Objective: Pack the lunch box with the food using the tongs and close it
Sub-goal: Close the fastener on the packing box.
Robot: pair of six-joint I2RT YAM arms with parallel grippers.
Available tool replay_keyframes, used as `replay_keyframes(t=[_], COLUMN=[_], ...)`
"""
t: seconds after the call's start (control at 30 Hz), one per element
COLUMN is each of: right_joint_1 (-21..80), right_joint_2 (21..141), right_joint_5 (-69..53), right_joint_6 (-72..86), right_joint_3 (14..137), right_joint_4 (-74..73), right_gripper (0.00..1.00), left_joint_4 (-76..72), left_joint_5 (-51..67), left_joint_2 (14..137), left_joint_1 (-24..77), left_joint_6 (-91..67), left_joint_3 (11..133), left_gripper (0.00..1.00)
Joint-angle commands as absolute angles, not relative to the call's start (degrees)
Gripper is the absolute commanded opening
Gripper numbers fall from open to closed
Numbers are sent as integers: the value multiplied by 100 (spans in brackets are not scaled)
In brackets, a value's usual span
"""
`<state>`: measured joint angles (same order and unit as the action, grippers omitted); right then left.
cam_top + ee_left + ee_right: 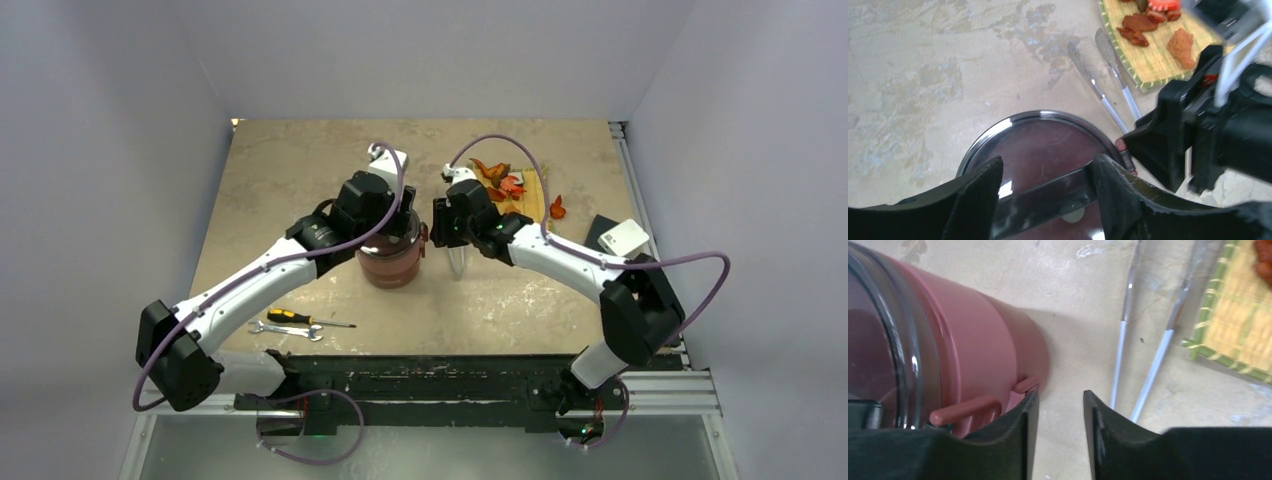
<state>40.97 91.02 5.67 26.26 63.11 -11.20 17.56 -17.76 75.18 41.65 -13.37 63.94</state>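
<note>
Grey walls close in the mottled beige desk (270, 180) I am working over. Near its middle stands the lunch box (392, 262), a round dusty-red stack of bowls with small side handles, capped by a dark see-through top lid (1038, 145) with a bar handle. The box is stacked and covered. Through the tinted lid I make out only a reddish surface, so I cannot tell what food, if any, is inside.

My left end effector (1047, 162) hangs directly over that lid, its black fingers spread wide either side of the bar handle and clamped on nothing. I judge it is placed there to seat or lift the lid. My right end effector (1058, 400) sits low beside the box, partly open and empty, one finger just beside a side handle (965, 410), probably to steady the stack.

The tongs (1143, 355), long, slim and silver, lie flat on the desk between the lunch box and a yellow woven mat (1233, 330) with a green edge, held by neither arm. The food (1180, 47), orange, red and brown toy chunks, lies on that mat, with one orange piece (557, 208) on the desk just off it. So packing looks unfinished to me.

A black-and-yellow screwdriver (300, 318) and a small silver wrench (287, 330) lie near the left arm's base, well apart from the work.
</note>
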Motion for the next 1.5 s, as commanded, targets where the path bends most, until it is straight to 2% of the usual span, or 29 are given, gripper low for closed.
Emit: replay_keyframes(t=[0.0, 0.07, 0.17, 0.33, 0.43, 0.67, 0.77, 1.07, 1.37, 1.47], right_joint_1=[4037, 4026, 4022, 4081, 4486, 5017, 5077, 5144, 5142, 5142], right_joint_2=[8477, 8321, 8113, 7731, 7596, 8002, 8448, 9409, 9995, 10173], right_joint_5=[1232, 1410, 1621, 1232, 946, 190, -151, -800, -1047, -1140], right_joint_6=[2865, 2846, 2822, 2579, 2148, 596, 182, -935, -1209, -1239], right_joint_3=[6507, 6602, 6819, 7162, 7176, 7642, 8108, 8732, 9093, 9209], right_joint_4=[-1491, -1650, -1904, -1690, -1093, -472, -687, -1005, -1090, -1220], right_gripper=[47, 54, 62, 78, 89, 94, 91, 73, 61, 54], left_joint_4=[2691, 2809, 2948, 2894, 2730, 2273, 2092, 1857, 1739, 1732], left_joint_5=[-2012, -1983, -1732, -936, -381, 264, 290, 757, 853, 860], left_joint_2=[7127, 7035, 6907, 6627, 6537, 6323, 6216, 6233, 6239, 6227], left_joint_1=[4141, 4108, 3909, 2775, 2133, 860, 650, 382, 245, 212], left_joint_6=[-1627, -1752, -1976, -2261, -2318, -2778, -2921, -3025, -3059, -3050], left_joint_3=[6871, 7018, 7146, 6779, 6408, 5675, 5349, 4804, 4595, 4563], left_gripper=[71, 79, 85, 88, 89, 88, 88, 87, 87, 87])
